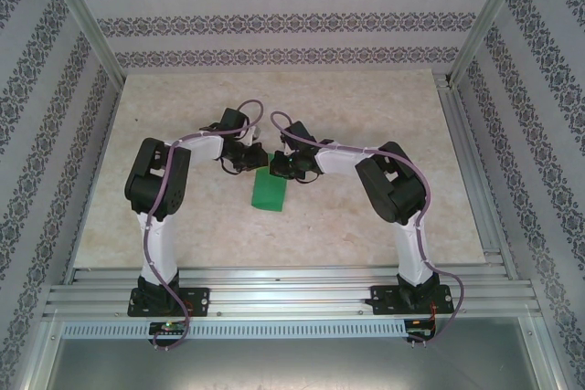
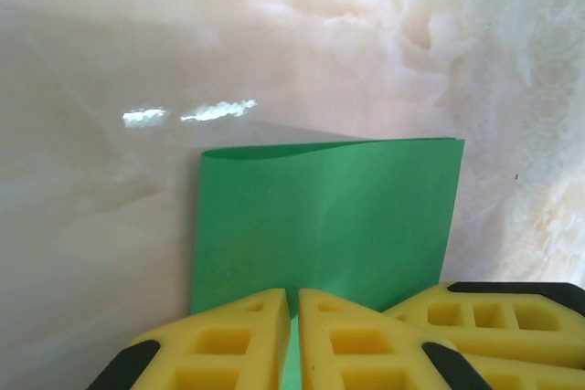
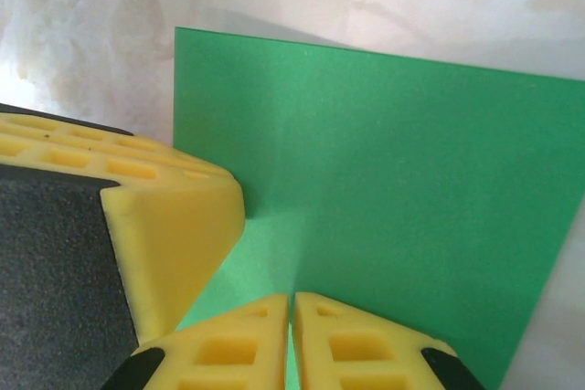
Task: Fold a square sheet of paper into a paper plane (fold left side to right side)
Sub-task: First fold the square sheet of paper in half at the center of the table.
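Left wrist cam first: the left gripper (image 2: pixel 293 294) has its two yellow fingers pulled almost together, with just a hairline slit between them. Nothing sits in that slit, you only see green through it. The tips are over the near edge of the green paper sheet (image 2: pixel 329 216), and whether they actually press down on it can't be told from here. Just to the right of those fingers a yellow finger (image 2: pixel 498 317) of the right gripper pokes in, also over the sheet's near edge. Beyond the fingertips the sheet lies folded double on the marble-look tabletop (image 2: pixel 110 70), and its far edge is a bit wavy rather than dead straight.

Right wrist cam, same deal: the right gripper (image 3: pixel 292 299) is closed down to a thin slit, no paper pinched between its fingers, tips over the sheet. A fat yellow finger (image 3: pixel 174 216) of the left gripper sits just left of them, close enough that it's hard to say if they touch. Past the tips the sheet spreads ahead and off to the right, plain green, no marks.

From the overhead cam the sheet lies around mid-table between the left arm (image 1: pixel 160 198) and the right arm (image 1: pixel 402 194), and the two grippers meet nose to nose at its far end, fingertips on that edge
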Robot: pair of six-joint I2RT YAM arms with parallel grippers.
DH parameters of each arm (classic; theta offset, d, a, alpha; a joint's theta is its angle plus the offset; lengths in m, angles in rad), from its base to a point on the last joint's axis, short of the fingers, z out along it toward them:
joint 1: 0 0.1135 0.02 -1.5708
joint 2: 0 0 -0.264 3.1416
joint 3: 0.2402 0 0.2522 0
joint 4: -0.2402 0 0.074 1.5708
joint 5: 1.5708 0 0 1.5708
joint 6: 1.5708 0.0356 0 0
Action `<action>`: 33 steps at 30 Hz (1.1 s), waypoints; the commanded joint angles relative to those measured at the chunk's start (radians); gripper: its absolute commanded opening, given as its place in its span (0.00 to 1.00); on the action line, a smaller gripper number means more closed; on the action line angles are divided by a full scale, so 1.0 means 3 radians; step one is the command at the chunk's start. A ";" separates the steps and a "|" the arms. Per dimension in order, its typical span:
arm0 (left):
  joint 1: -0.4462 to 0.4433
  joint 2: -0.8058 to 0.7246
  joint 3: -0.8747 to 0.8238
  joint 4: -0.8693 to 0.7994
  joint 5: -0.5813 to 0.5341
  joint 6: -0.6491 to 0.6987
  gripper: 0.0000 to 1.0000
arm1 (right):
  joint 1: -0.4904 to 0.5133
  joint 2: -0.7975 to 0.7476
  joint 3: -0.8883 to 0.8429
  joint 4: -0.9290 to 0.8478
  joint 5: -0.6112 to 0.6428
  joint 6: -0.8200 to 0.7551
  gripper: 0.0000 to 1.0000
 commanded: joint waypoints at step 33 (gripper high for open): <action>0.0112 -0.0541 -0.0672 0.0504 0.0393 -0.0142 0.03 | 0.0021 0.0229 0.0003 -0.0554 0.0041 -0.0108 0.11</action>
